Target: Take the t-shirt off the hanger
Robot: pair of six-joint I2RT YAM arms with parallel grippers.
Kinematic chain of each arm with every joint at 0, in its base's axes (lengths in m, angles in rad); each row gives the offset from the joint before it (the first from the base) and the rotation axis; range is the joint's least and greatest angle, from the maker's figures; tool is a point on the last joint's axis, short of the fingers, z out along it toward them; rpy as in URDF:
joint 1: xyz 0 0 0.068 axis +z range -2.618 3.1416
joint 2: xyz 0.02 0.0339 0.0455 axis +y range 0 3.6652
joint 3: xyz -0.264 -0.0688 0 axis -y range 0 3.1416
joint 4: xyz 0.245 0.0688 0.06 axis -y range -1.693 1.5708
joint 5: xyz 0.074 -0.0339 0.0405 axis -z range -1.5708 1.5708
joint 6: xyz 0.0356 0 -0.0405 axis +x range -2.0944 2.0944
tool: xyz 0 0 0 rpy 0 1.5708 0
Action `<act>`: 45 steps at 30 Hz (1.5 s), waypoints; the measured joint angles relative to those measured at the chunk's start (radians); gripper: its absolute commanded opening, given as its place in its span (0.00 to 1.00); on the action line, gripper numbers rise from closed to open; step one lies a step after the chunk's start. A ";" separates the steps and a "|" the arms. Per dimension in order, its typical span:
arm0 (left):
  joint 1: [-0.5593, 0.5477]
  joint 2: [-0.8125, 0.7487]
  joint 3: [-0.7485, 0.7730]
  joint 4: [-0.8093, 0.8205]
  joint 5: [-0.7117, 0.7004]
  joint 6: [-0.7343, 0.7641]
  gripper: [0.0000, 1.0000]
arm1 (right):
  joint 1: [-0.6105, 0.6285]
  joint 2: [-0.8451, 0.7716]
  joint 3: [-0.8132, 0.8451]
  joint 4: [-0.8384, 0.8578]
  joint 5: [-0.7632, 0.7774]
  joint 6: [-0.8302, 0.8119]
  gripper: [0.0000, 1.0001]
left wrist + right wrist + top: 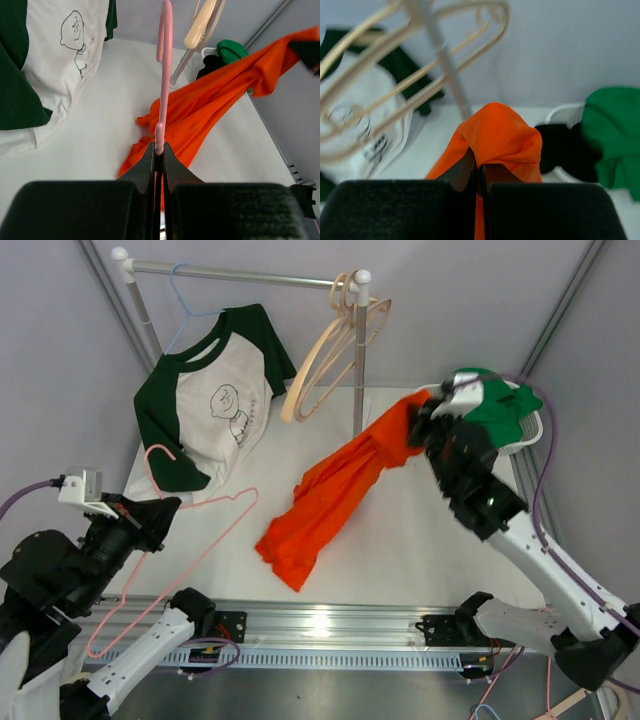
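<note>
An orange t-shirt point(335, 495) stretches from the table up to my right gripper point(425, 425), which is shut on its upper end point(500, 137); its lower end lies crumpled on the white table. A pink wire hanger point(190, 545) is bare and apart from the shirt. My left gripper point(150, 515) is shut on the hanger's wire point(161, 120), held at the left front. The orange shirt also shows in the left wrist view point(220, 95).
A green-and-white shirt point(205, 405) hangs on a blue hanger from the metal rail point(250, 278). Wooden hangers point(335, 350) hang at the rail's right post. A white basket point(520, 425) with green and black clothes stands at the back right.
</note>
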 measured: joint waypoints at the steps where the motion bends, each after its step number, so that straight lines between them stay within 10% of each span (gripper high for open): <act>1: 0.000 0.002 -0.011 0.001 -0.002 0.000 0.01 | -0.087 0.038 0.061 -0.012 -0.050 -0.002 0.00; 8: -0.001 0.000 -0.066 0.023 -0.016 0.000 0.01 | -0.615 0.436 0.618 0.027 -0.436 0.071 0.00; 18: -0.001 0.071 -0.083 0.082 -0.011 0.007 0.01 | -0.837 0.744 1.041 0.332 -0.357 0.325 0.00; 31: 0.021 0.283 -0.089 0.208 0.053 0.017 0.01 | -0.766 0.819 0.703 -0.196 -0.312 0.328 0.00; 36: 0.169 0.371 -0.068 0.249 0.187 0.008 0.01 | -0.789 0.923 0.349 -0.287 -0.392 0.357 0.00; 45: 0.281 0.682 0.250 0.297 0.274 0.022 0.01 | -0.838 0.916 0.300 -0.257 -0.438 0.364 0.00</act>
